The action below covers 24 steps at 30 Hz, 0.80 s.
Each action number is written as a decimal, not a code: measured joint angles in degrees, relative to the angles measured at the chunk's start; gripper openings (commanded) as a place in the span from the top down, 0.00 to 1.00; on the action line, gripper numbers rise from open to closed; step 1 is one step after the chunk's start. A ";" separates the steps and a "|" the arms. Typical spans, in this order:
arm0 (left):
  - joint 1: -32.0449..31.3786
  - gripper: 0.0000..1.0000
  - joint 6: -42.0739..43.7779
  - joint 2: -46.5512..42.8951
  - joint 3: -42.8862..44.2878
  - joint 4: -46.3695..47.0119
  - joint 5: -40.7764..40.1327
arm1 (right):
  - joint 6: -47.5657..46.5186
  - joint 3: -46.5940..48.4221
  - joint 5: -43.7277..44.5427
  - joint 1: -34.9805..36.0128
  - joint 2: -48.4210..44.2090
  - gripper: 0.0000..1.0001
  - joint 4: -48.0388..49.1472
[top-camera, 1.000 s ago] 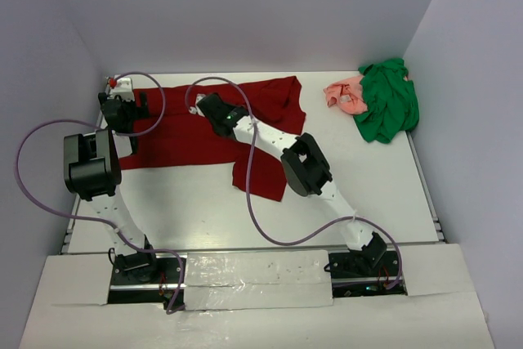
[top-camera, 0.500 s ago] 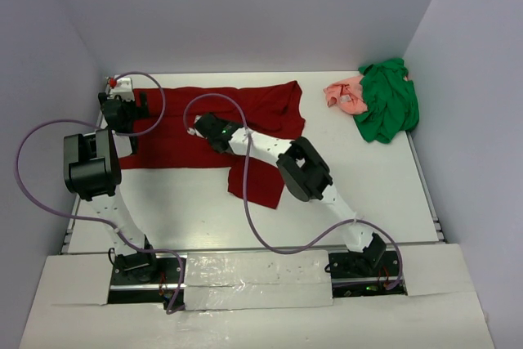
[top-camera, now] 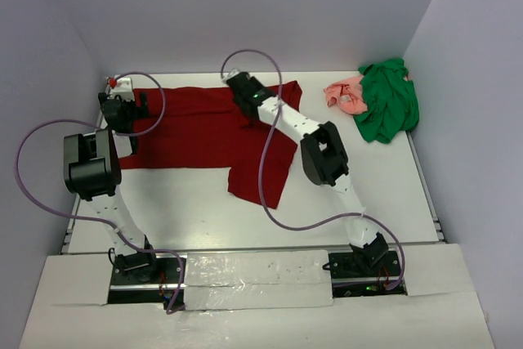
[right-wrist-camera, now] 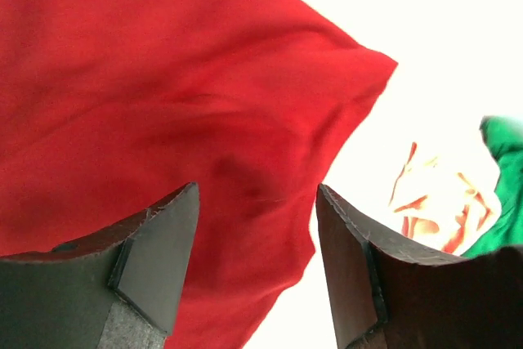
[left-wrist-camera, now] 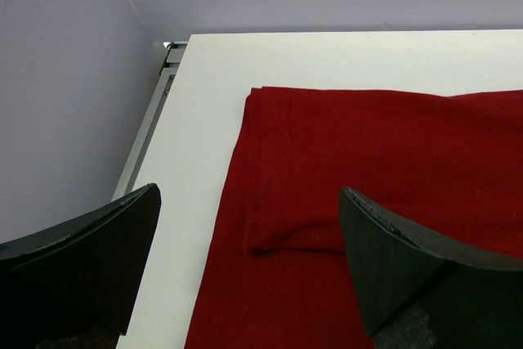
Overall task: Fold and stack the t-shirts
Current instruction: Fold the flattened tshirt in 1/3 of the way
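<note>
The maroon t-shirt (top-camera: 188,128), green t-shirt (top-camera: 391,104) and salmon-pink t-shirt (top-camera: 345,94) are plain; the table (top-camera: 384,194) is white.

White table (top-camera: 196,202) — lilac walls (top-camera: 245,6)

The white table (top-camera: 392,185) carried three shirts. The maroon shirt (top-camera: 196,132) lay spread on its left and middle (one part reached toward the near edge). The green shirt (top-camera: 388,104) lay crumpled at the far right corner, touching the pink shirt (top-camera: 343,94).
</note>
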 measured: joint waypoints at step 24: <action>0.00 0.01 0.02 0.00 0.76 -0.55 0.02 | 19.32 -7.02 -35.19 -11.15 -8.50 0.50 -18.12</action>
